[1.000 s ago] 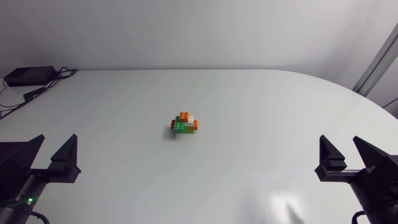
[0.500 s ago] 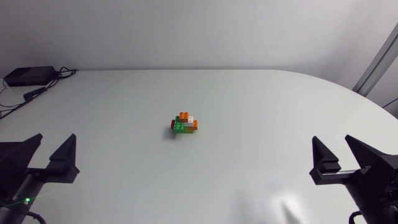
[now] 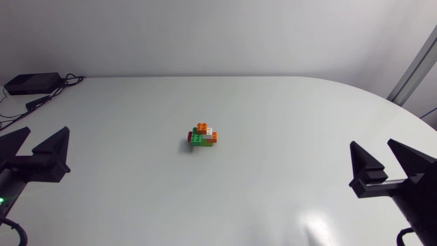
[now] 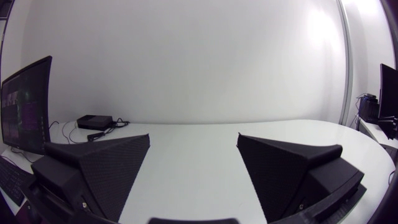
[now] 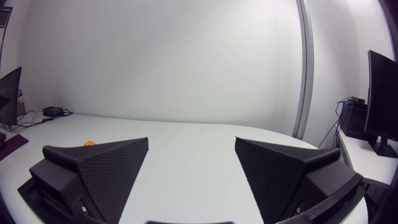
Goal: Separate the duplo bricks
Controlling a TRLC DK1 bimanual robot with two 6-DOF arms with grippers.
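Head view: brick cluster [image 3: 203, 135] sits near the middle of the table [image 3: 287, 109], all pcs joined. Top pc is an orange brick [image 3: 202, 127], with a white brick [image 3: 210, 131] touching it on the right. A green brick [image 3: 197, 141] lies below. A second orange pc sits at the cluster's right end and a small red pc at its left end; exact stacking too small to tell. Left gripper [image 3: 48, 130] is at the table's near left edge, fingers apart, nothing between them, well apart from the cluster. Right gripper [image 3: 372, 145] is at the near right edge, fingers likewise apart and holding nothing, also well apart from the cluster. A black box [image 3: 31, 83] sits at the far left corner with a cable [image 3: 39, 103] beside it.

Left wrist view: left gripper [image 4: 193, 138] has both fingers [image 4: 102, 168] spread wide, bare table [image 4: 193, 165] between them. Black box [image 4: 94, 121] is far ahead, beyond one finger.

Right wrist view: right gripper [image 5: 191, 142] has its fingers [image 5: 283, 174] spread wide over bare table [image 5: 193, 168]. A small orange bit of the brick cluster [image 5: 90, 142] shows ahead, just past one finger's tip line and off to the side, not between the fingers. Black box [image 5: 53, 112] is at the far edge.
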